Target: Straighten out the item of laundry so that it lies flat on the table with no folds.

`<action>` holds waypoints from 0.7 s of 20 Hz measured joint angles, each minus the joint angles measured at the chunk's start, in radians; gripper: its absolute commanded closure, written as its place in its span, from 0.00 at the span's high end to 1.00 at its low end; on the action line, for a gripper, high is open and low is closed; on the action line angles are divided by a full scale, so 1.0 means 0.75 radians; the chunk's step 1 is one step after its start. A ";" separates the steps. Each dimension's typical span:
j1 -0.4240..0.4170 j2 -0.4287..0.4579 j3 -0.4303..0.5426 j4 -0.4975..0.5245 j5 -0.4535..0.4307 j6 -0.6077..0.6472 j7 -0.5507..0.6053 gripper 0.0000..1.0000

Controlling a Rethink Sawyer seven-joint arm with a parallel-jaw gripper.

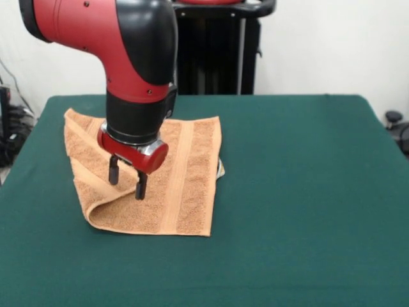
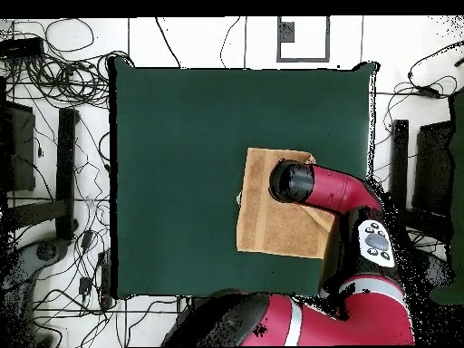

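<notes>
Green table [image 1: 287, 256] bears a soft, limp towel [image 1: 185, 192], folded over. Gripper [image 1: 126, 181] hangs open above it; I'd pinch the loose folded edge just below its fingertips

Red-and-black arm bent down, wrist vertical.
The gripper [image 1: 127, 181] points straight down, its two black fingers [image 1: 114, 171] parted with a clear gap between them.

No text, label, brand, number or sign can be read in either view. The red and black robot arm [image 1: 137, 70], the orange-tan terry towel [image 1: 185, 185] and the dark green felt-topped table [image 1: 307, 192] all show plain, unmarked surfaces.
</notes>
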 measured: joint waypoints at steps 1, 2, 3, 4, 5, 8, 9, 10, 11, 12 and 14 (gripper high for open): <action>0.000 0.000 -0.001 -0.001 0.000 0.000 0.000 1.00; 0.001 0.000 -0.002 -0.003 0.000 0.000 0.000 1.00; 0.001 0.000 -0.003 -0.005 0.000 0.000 0.000 1.00; 0.001 0.000 -0.004 -0.007 0.000 0.000 0.000 1.00; 0.002 0.001 -0.007 -0.013 0.000 0.000 0.000 1.00; 0.002 0.002 -0.010 -0.027 -0.001 0.000 0.000 1.00; 0.002 0.002 -0.010 -0.030 -0.001 0.000 0.000 1.00; 0.003 0.003 -0.011 -0.035 -0.001 0.000 0.000 1.00; 0.004 0.003 -0.013 -0.040 -0.001 0.000 0.000 1.00; 0.005 0.004 -0.014 -0.044 -0.001 0.000 0.000 1.00; 0.009 0.006 -0.022 -0.061 -0.001 0.000 0.000 1.00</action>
